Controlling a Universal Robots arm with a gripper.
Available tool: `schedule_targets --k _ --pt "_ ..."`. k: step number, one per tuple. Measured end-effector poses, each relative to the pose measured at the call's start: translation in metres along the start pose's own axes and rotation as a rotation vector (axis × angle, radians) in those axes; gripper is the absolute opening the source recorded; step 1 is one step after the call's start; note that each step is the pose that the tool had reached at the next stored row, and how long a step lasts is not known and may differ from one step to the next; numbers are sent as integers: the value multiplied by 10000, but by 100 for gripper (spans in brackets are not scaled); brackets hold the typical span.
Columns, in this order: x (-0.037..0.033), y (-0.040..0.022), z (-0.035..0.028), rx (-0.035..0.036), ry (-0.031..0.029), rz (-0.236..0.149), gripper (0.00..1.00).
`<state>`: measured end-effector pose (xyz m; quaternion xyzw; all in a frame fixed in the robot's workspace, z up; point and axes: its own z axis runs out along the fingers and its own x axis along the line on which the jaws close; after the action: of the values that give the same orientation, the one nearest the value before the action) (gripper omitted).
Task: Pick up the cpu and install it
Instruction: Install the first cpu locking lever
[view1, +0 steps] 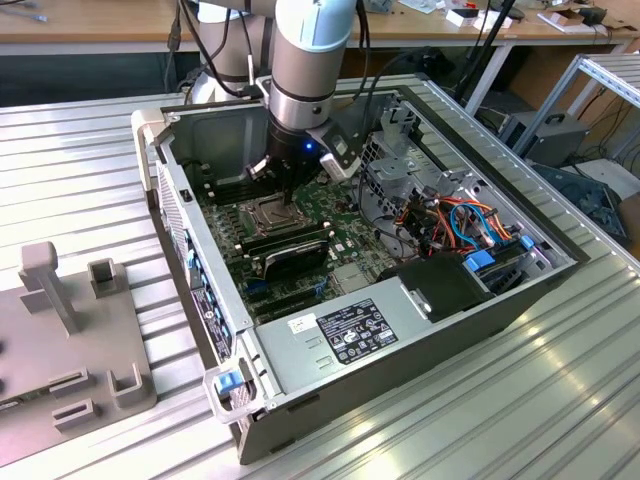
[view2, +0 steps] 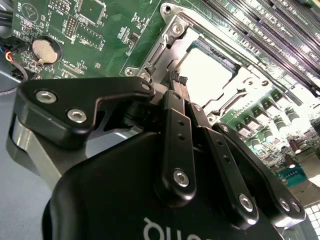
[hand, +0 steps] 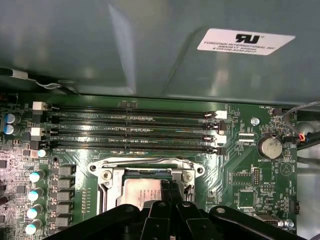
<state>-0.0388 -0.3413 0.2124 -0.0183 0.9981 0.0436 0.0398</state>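
cpu (view2: 207, 70): small flat square chip, pale metal top, lying in the socket (view2: 170, 37) on the motherboard (hand: 240, 170), near the board's edge that runs along the memory slots (hand: 130, 131); in both wrist views it sits level inside the metal frame, with the frame's hinged plate lying flat around it. handling, as a judgement: light, rigid, smooth-topped and so slippery; the underside contacts and the socket beneath are fragile, so it wants holding by two opposite side edges only, kept flat, never pressed on a corner. gripper (view2: 182, 97): black two-finger unit, fingers (hand: 170, 192) drawn together with hardly any gap, tips poised over the chip's edge nearest the wrist; nothing visible between them, and contact with the chip cannot be told. in the exterior view the gripper (view1: 285, 190) reaches down into the open computer case (view1: 190, 250), over the board's far half. memory slots: four long black rows, unfilled, just beyond the socket. coin battery (hand: 272, 146): round, silver, near the board's corner beside the slot ends. capacitors (hand: 34, 195): row of small cylinders along the socket's other side. power supply (view1: 345, 335): grey box at the case's near edge. cable bundle (view1: 460, 225): orange and blue, at the exterior view's right of the case.
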Motion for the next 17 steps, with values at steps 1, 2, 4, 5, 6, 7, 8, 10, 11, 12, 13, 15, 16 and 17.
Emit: schedule_targets --k 1,2,4,5,6,7,8,10,11,12,13,15,16,17 --pt "14 0 -1 -1 1 -2 11" --pt "26 0 -2 -1 0 -3 11" --pt "55 1 -5 35 4 -5 11" --pt "58 1 -5 72 4 -8 11" --pt "59 1 -5 141 7 -14 11" --pt "59 1 -4 173 8 -17 11" --pt "59 1 -5 174 9 -18 11" --pt "59 1 -5 177 21 -16 11" --pt "59 2 -2 171 126 -6 11" --pt "58 1 -1 166 279 7 11" --pt "56 1 1 159 491 22 11" --pt "56 0 0 159 567 28 11" --pt "56 0 1 158 582 29 11" --pt "56 1 1 156 598 31 11"
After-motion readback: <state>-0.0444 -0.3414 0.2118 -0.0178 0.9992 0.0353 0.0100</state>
